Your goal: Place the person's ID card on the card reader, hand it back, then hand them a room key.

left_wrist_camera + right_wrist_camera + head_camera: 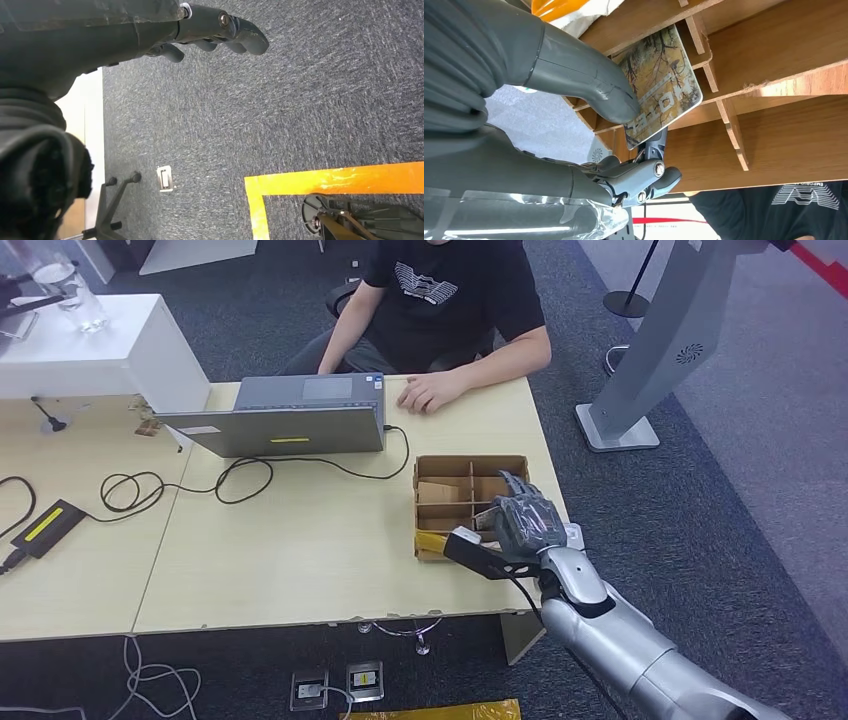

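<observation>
My right hand hovers over the near right part of a divided cardboard box at the table's right end. In the right wrist view its thumb presses a room key card, printed with branches and the word HOTEL, against the fingers, just above the box's dividers. The flat black device with a cable above the box's near edge is my right wrist camera. The person sits across the table, one hand resting on it. My left hand hangs over the carpet, holding nothing.
An open laptop stands at the far middle, its cable looping over the table. A black box with a yellow label lies at the left. A white counter is at far left, and a grey stand rises beyond the table's right end.
</observation>
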Available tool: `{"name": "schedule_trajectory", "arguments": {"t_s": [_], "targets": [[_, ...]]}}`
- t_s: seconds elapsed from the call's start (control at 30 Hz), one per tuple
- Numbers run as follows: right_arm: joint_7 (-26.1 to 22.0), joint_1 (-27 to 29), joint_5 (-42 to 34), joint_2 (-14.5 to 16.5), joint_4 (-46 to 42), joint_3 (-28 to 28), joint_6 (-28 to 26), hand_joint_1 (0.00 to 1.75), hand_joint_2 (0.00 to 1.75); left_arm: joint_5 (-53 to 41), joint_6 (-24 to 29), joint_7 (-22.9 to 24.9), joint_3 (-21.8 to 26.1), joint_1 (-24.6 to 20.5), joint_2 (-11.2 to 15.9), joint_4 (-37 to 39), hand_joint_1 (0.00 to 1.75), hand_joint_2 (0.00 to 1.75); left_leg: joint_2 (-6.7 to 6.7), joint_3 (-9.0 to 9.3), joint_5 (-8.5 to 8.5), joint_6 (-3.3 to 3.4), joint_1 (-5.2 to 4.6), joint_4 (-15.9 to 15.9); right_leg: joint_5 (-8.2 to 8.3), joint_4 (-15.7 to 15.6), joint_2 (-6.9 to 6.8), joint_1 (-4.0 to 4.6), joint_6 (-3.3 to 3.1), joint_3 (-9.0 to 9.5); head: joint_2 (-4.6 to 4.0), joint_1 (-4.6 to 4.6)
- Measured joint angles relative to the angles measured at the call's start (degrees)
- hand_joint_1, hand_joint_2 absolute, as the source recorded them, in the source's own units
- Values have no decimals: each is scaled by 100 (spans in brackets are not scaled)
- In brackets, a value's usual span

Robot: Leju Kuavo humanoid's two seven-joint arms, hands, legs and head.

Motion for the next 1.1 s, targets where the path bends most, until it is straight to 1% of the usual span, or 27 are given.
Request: {"name": "schedule_trajectory", "arguments": {"t_s": [0.43,0.5,0.53,0.63,0.7,0.77,0.9,1.1], "targets": [[-13,-53,67,38,121,0,-91,175,175,2,-8,0,0,-1,0,0,0,0,0,0,0,0,0,0,0,0,0,0,0,0,0,0],[42,-54,216,38,123,-9,-215,175,175,1,-8,1,0,-1,0,0,0,0,0,1,0,0,0,0,0,0,0,0,0,0,0,0],[110,-55,381,36,102,-29,-360,175,175,1,-8,1,0,0,0,0,0,0,0,1,1,0,0,0,1,0,0,0,0,0,0,0],[463,-129,977,-40,-181,-173,-792,175,175,7,-1,0,0,3,0,0,0,0,3,2,1,0,-1,1,3,0,3,-1,-1,-1,0,-1],[699,-252,1144,-157,-539,-274,-785,175,175,23,5,0,0,5,0,0,0,0,4,3,1,0,-1,1,3,0,4,-1,-2,-1,0,-1],[824,-352,1178,-261,-880,-335,-698,175,175,45,8,-1,0,9,-2,0,0,0,3,3,1,0,-1,1,3,0,3,0,-2,-1,0,1],[833,-384,1219,-380,-1320,-418,-711,175,175,74,13,0,0,10,-12,0,0,0,4,2,0,0,0,1,3,0,5,0,-2,-2,0,0],[792,-386,1214,-426,-1570,-469,-738,175,175,96,28,0,0,8,-19,0,0,0,4,2,0,0,1,1,3,0,4,1,-2,-2,0,-1]]}}
